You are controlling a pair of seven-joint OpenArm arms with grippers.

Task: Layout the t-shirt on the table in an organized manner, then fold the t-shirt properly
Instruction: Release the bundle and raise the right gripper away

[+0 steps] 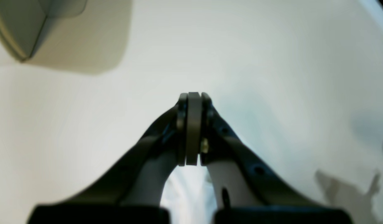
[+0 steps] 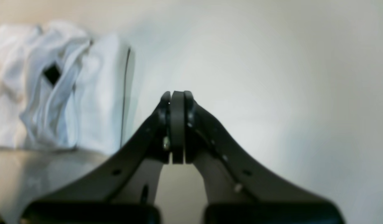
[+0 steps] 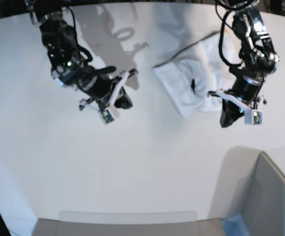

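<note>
t-shirt (image 3: 194,83) bunched at upper right of base view on table (image 3: 147,162). left pincer (image 3: 227,119) just beside it, closed, empty. right pincer (image 3: 124,101) at upper left, closed, empty. risk: grabbing several layers, dragging bundle without spreading.

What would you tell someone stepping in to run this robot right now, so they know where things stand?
Left gripper: shut, holding nothing, above bare table.
Right gripper: shut, holding nothing, also over bare table.
T-shirt: crumpled in a white heap at the far side of the table, between the two arms, nearer the left one. No print shows.
Done: nothing visible; the shirt is neither spread nor folded.
Left: spread it flat, then fold it.
Grey bin sits at the near corner.
</note>
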